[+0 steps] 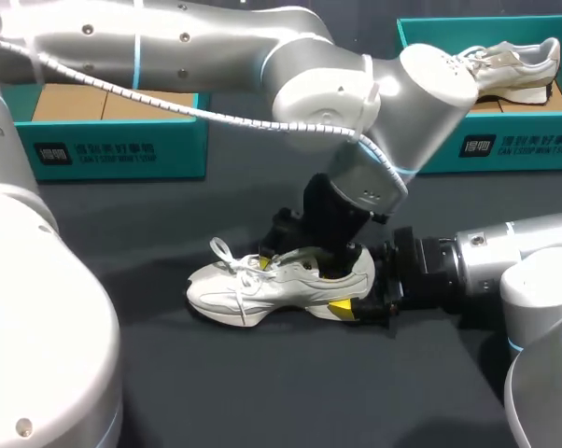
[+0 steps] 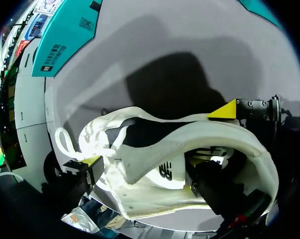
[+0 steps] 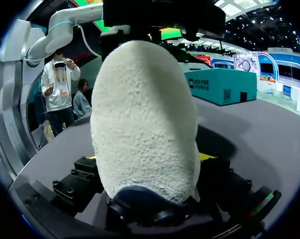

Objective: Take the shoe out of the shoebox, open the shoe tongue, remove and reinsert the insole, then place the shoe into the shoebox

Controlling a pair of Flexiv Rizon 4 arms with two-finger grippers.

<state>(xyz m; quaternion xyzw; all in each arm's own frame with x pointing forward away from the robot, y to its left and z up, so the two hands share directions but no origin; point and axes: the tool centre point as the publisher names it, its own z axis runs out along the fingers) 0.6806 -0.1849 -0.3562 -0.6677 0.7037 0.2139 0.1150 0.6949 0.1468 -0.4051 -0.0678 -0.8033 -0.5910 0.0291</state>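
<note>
On the dark bench (image 1: 216,392), the right end effector (image 1: 358,289) pinches the white shoe (image 1: 262,289) by its heel. The left end effector is open.

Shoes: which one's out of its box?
The centre shoe, heel in the right gripper; the other shoe lies in the right shoebox.

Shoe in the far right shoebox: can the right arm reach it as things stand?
Probably not: the right hand is shut on the heel of the white shoe on the table, so it must let go first.
</note>
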